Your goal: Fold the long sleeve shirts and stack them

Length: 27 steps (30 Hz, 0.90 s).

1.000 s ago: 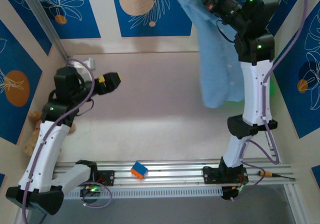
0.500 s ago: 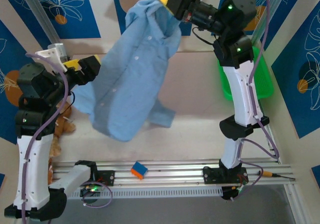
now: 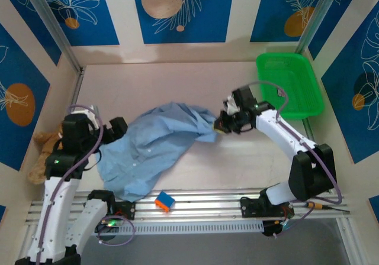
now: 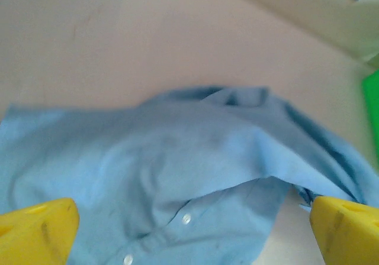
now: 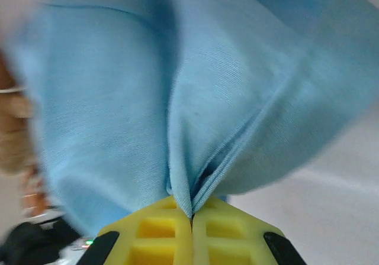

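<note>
Counted: one light blue button-front fabric shirt (image 3: pixel 154 149), one green rectangular plastic basket (image 3: pixel 296 70), one brown plush teddy bear (image 3: pixel 40 141), one orange-and-blue block (image 3: pixel 164 201).

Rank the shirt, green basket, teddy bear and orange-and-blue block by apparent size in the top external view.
1. light blue shirt
2. green basket
3. teddy bear, partly hidden, so its place above the block is unsure
4. orange-and-blue block

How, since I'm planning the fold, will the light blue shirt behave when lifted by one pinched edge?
Probably very floppy: the light blue shirt lies crumpled in soft folds on the table. Likely light for its size: the fabric looks thin where the shut right jaws pinch a fold. Lifted, it would probably sag and trail rather than hold shape.
</note>
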Motion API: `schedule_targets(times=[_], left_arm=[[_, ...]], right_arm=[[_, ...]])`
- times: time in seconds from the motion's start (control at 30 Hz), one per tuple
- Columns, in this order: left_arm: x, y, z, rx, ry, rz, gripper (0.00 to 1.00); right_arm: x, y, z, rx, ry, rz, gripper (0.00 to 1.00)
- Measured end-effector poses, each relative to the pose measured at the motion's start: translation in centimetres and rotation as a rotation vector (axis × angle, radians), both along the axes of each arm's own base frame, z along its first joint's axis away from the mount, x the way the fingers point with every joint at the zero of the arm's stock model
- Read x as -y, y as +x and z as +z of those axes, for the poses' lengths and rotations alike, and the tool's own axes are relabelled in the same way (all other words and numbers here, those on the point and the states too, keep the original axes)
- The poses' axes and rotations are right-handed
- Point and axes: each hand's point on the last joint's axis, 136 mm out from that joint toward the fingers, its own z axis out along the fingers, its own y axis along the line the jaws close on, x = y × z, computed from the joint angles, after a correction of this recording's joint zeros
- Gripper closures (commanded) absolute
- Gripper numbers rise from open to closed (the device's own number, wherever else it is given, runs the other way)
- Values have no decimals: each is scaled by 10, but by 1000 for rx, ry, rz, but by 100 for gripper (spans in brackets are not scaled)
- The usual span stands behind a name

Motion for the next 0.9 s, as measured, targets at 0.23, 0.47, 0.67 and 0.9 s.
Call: schedule_targets(times=[0.23, 0.47, 0.67, 0.9], left_arm=[[-7, 21, -60, -179, 46, 37, 0], [-72, 41, -104, -322, 28, 251, 0], [-96, 49, -141, -422, -132, 335, 1], [-98, 47, -180, -549, -209, 347, 6]], right_arm=[[68, -35, -55, -107, -321, -71, 35], [59, 8, 9, 189, -367, -77, 19], [-3, 87, 78, 445, -230, 33, 22], [-81, 133, 4, 390, -263, 275, 25]])
